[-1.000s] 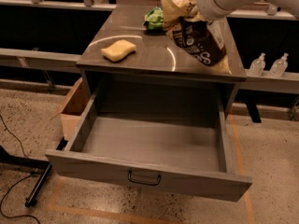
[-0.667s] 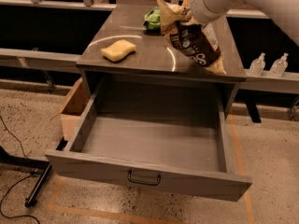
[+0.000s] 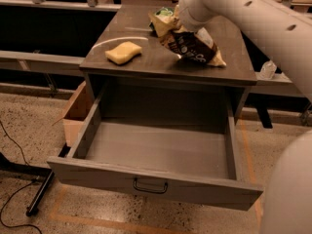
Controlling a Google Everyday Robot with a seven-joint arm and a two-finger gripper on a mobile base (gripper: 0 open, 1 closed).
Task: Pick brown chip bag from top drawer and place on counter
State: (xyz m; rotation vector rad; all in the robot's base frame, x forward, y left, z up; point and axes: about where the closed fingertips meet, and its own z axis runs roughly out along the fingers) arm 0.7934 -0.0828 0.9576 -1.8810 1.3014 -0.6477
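Observation:
The brown chip bag point(image 3: 192, 47) is over the back right of the counter point(image 3: 146, 65), tilted, with its lower corner touching the top. Its tan-yellow top point(image 3: 161, 24) sticks out to the left. My gripper point(image 3: 179, 19) comes in from the upper right on the white arm and is shut on the bag's upper part; the arm hides most of the fingers. The top drawer point(image 3: 97, 172) is pulled wide open below the counter, its inside bare, with the dark handle point(image 3: 150, 185) at the centre of the front panel.
A yellow sponge point(image 3: 123, 52) lies on the counter's left side. A small green bag point(image 3: 165, 12) sits behind the chip bag. A cardboard box point(image 3: 78, 113) stands on the floor left of the drawer. A plastic bottle point(image 3: 268, 69) is at the right. Cables lie on the floor.
The gripper has carried the brown chip bag leftward and lower over the counter; the bag's lower corner now rests on the top. The camera view is unchanged.

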